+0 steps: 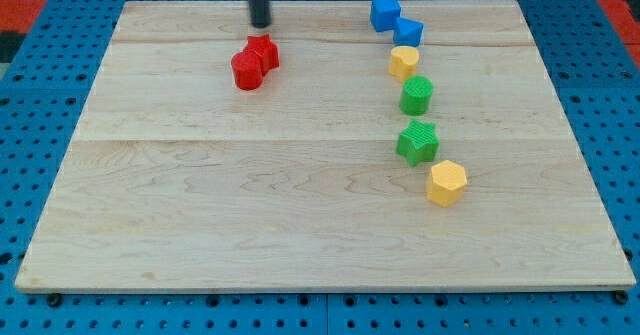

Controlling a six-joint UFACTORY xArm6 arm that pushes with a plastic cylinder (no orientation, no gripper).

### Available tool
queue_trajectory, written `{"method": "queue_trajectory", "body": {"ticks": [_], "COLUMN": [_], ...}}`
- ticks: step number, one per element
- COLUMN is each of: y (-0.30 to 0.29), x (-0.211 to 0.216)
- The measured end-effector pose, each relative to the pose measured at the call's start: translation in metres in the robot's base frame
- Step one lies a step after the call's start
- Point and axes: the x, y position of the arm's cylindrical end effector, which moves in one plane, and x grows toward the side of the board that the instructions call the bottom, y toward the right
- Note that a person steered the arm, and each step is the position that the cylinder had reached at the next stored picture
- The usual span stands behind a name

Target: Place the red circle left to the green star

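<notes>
Sitting toward the top-left of the pale wooden board (300, 205), the red circle block (246, 71) is a short, stubby red cylinder w/ a flat round top face, slightly brighter on top than on its side wall. It touches a second red block (264, 51), a chunkier, angular piece whose exact shape is hard to tell, just up and to the view's right of it. The pair reads as one red clump.

The dark rod comes straight down from the view's top edge, upright, no visible tilt. My tip (261, 24) lands just above the angular red block, close to it but w/ a sliver of board showing between; it is near the red circle, not touching. No gripper on this rig, only the rod end, so nothing is opened or clamped.

The red circle is round, so no clear facing direction or long axis; its flat top faces up. The red clump as a whole runs diagonally, lower-left to upper-right.

The green star block (417, 142) lies well apart, right of centre, in a loose column of blocks: two blue blocks (385, 12) (408, 31) at the top, then a yellow block (404, 62), a green rounded block (417, 95), the star, and a yellow hexagonal-looking block (447, 183) lowest. The board rests on a blue perforated table (40, 135).
</notes>
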Motion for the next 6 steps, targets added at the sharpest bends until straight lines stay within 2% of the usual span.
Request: {"method": "queue_trajectory", "body": {"ticks": [1,2,3,5,6], "y": [-0.006,0.028,0.031,0.096,0.098], "x": [0.047,0.078,0.130,0.214,0.184]}}
